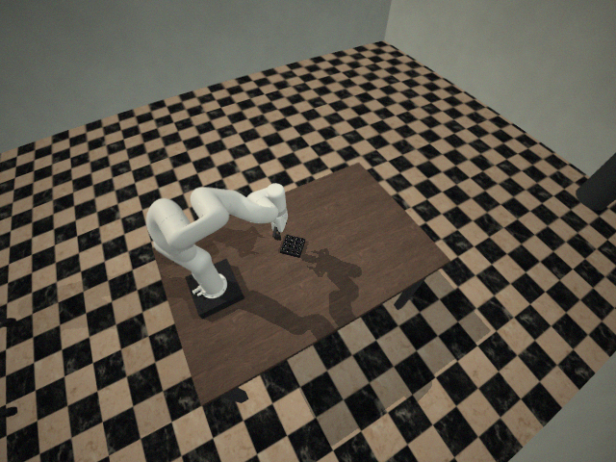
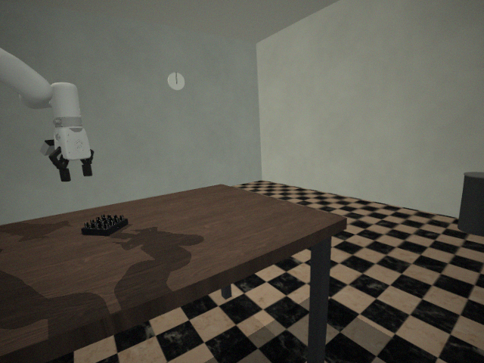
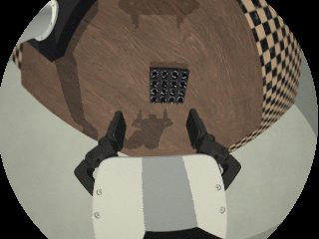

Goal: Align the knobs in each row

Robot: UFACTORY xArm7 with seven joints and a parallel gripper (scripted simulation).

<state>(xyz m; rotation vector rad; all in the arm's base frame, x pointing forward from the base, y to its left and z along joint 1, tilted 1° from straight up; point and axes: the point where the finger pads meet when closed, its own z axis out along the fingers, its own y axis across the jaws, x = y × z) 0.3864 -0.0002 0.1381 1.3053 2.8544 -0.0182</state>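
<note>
The knob box (image 1: 292, 245) (image 2: 103, 227) (image 3: 167, 84) is a small black square box with rows of small black knobs, standing on the brown wooden table (image 1: 347, 209) (image 2: 234, 222) (image 3: 219, 47). The knobs are too small for me to read their lines or names. My gripper (image 1: 276, 234) (image 2: 76, 172) (image 3: 156, 118) is open and empty. It hangs high above the table, to one side of the box and well clear of it. In the wrist view the box lies ahead of the fingertips.
The arm's black base plate (image 1: 215, 295) (image 3: 67, 20) sits on the table near its left end. A dark cylinder (image 2: 473, 203) (image 1: 599, 186) stands on the chequered floor off to the right. A round clock (image 2: 175, 80) hangs on the back wall.
</note>
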